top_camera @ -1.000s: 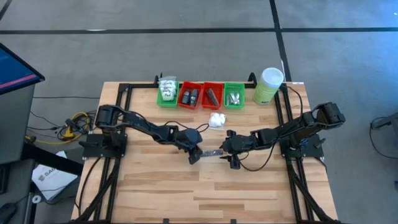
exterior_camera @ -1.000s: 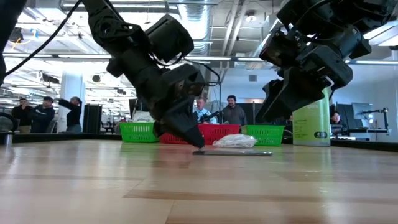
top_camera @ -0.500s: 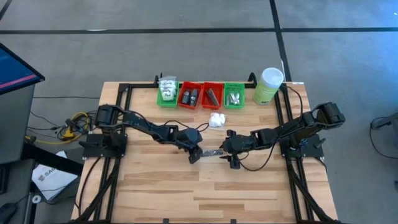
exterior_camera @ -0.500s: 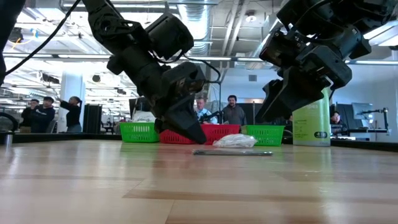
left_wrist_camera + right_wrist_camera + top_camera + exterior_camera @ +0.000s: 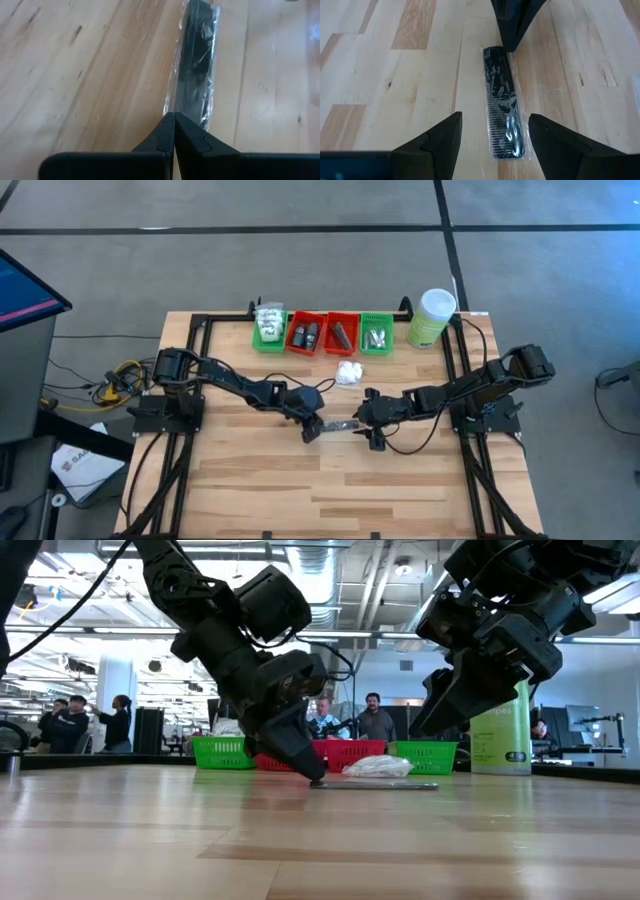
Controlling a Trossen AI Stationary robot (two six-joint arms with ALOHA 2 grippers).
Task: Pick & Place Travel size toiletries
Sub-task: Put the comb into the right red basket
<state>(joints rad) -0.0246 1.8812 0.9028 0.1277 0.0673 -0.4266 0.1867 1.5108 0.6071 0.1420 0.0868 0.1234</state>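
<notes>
Between frames, the left fingers (image 5: 316, 778) dipped back to the counter (image 5: 300, 840) at the wrapped comb's (image 5: 375, 785) end.

High view: the comb (image 5: 341, 425) lies between both arms, long axis pointing from one to the other.

Left wrist: fingers pressed together, holding nothing, tips touching the wrapper.

Right wrist: the right fingers (image 5: 495, 137) spread wide, straddling the comb lengthwise.

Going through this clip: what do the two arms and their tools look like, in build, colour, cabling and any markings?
Both arms are matte black with chunky rounded joint housings, mounted on black frame rails at the table's sides. A thin black cable loops loosely beside each forearm. The left tool ends in two smooth wedge fingers tapering to a point. The right tool has broader, angular black fingers. No markings or labels are visible.
</notes>
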